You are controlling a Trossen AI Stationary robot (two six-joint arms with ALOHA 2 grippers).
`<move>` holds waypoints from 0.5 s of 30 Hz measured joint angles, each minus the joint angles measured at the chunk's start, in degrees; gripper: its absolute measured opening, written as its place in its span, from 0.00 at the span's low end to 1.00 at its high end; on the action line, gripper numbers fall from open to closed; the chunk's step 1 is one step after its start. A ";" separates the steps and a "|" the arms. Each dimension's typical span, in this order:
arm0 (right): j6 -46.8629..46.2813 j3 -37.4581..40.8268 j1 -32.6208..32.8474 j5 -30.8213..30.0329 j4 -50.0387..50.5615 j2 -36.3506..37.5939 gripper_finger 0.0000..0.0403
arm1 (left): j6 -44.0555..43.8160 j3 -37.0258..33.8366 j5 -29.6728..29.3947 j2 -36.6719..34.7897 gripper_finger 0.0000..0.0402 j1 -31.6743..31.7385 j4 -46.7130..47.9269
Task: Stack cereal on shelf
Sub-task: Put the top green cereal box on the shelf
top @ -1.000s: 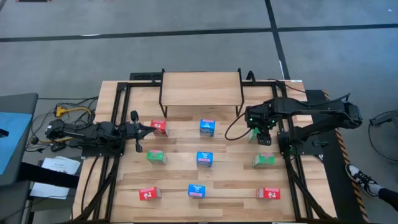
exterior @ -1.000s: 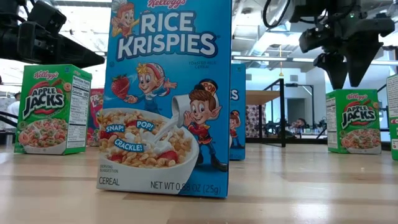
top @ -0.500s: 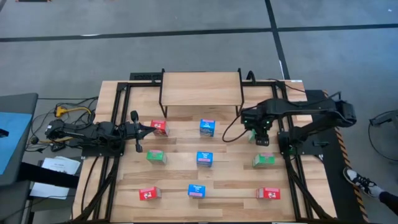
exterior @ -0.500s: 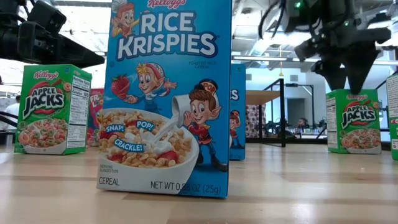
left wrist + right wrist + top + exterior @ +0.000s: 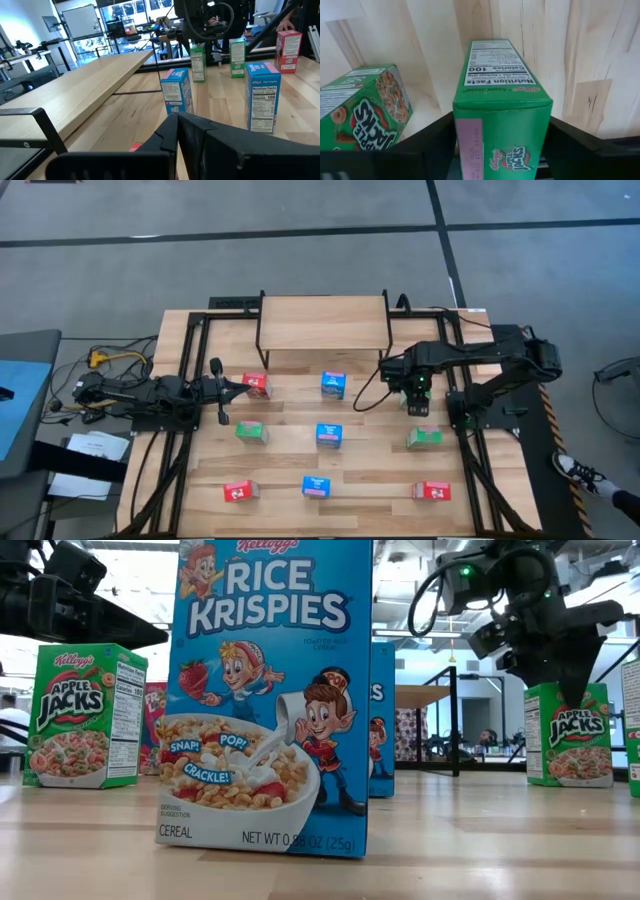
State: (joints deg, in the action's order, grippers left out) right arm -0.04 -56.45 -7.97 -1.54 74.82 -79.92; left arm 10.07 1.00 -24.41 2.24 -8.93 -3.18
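Several small cereal boxes stand upright on the slatted table: red ones (image 5: pixel 256 385), blue ones (image 5: pixel 334 385) and green ones (image 5: pixel 424 437). The shelf (image 5: pixel 323 323) stands at the far middle with a bare top. My right gripper (image 5: pixel 502 150) is open and points down over the far right green box (image 5: pixel 502 100). One finger stands on each side of the box's top, and I cannot see that they touch it. In the low view the gripper (image 5: pixel 575 675) sits at that box's (image 5: pixel 570 740) top edge. My left gripper (image 5: pixel 240 386) is shut and waits beside the far left red box.
A second green box (image 5: pixel 365 110) stands close beside the one under my right gripper. A blue Rice Krispies box (image 5: pixel 270 690) fills the low view's foreground. The shelf's black legs (image 5: pixel 384 345) stand just to the far left of my right gripper. Cables lie off the table's left edge (image 5: pixel 100 360).
My right gripper has gone down and a little toward the table's left edge, until its fingers stand on either side of the far right green box's top. The boxes have kept still.
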 joint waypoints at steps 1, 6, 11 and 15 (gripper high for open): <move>0.02 0.00 0.00 0.00 0.02 0.02 0.66 | 0.00 0.01 -0.02 -0.01 0.00 0.01 0.00; -0.82 0.00 0.00 0.00 1.59 0.02 0.50 | 0.01 0.02 -0.02 0.00 0.00 0.02 0.02; -1.44 0.00 0.00 0.09 2.32 0.02 0.34 | 0.01 0.00 -0.02 0.00 0.00 0.01 0.00; -2.82 0.00 0.00 0.13 3.80 0.02 0.27 | 0.00 0.00 -0.02 0.00 0.00 0.00 0.02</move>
State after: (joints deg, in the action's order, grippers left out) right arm -2.86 -56.45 -7.97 -1.41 78.62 -79.90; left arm 10.07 1.00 -24.43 2.24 -8.93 -3.16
